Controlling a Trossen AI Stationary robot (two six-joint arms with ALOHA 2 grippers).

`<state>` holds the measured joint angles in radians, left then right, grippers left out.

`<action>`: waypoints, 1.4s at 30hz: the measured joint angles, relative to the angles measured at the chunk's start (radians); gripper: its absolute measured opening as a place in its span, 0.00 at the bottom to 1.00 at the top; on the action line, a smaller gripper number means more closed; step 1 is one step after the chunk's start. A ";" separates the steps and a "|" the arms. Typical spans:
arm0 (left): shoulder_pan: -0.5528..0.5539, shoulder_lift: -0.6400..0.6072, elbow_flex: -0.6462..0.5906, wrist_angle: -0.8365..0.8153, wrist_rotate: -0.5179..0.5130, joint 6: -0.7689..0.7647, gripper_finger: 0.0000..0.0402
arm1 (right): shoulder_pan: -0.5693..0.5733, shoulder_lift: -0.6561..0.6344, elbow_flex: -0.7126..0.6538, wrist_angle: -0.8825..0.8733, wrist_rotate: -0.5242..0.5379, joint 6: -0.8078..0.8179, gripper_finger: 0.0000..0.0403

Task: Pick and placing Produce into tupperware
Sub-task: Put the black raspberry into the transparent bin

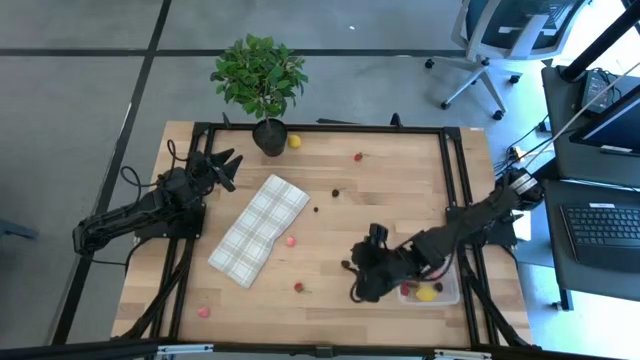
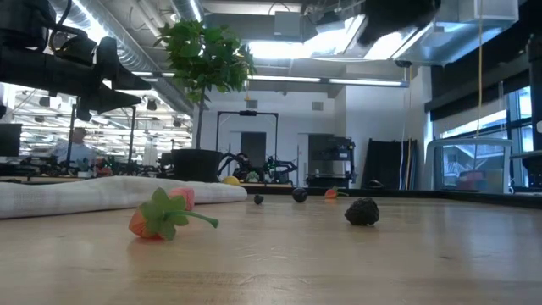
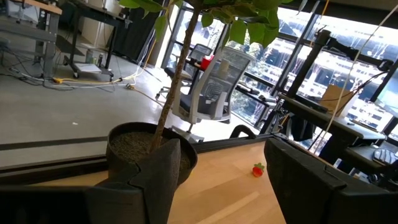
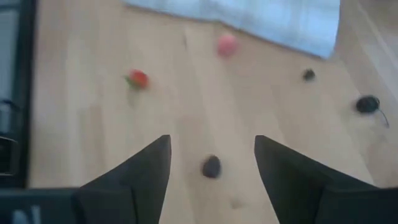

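Tupperware is taken as the landmark: the clear tub sits at the table's near right edge, and a yellow lemon piece and a red piece are seen inside it.

Just to the tub's left the right gripper is raised over the wood. Its fingers are seen spread apart in the right wrist view, nothing between them, with a dark berry lying on the boards in the gap ahead — a pose judged to be a lining-up for the next pick, the berry being the loose piece closest to the tub.

Farther left of the tub, a stemmed strawberry and a pink piece are scattered; another pink piece lies well apart near the table's left front. Far back from the tub, a small red fruit, two dark berries and a second lemon remain unpicked.

The left gripper is parked across the table from the tub, fingers apart and empty, pointed at the potted plant.

Nothing is seen blocking the berry — the plaid cloth lies well to the tub's left, though the pink piece beside its edge may be awkward later.
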<state>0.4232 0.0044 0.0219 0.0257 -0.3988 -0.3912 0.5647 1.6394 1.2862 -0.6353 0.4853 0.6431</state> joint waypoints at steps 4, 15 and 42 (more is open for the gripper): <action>0.000 0.000 0.000 0.000 0.000 0.000 0.56 | -0.097 0.000 -0.052 -0.035 -0.030 -0.016 0.58; 0.000 0.000 0.000 0.000 0.000 0.000 0.56 | -0.454 0.000 -0.113 -0.055 -0.413 -0.178 0.58; 0.000 0.000 0.000 0.000 0.000 0.001 0.56 | -0.515 0.001 -0.229 0.241 -0.565 0.029 0.64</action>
<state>0.4232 0.0044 0.0216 0.0261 -0.3988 -0.3901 0.0499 1.6405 1.0576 -0.3938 -0.0801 0.6721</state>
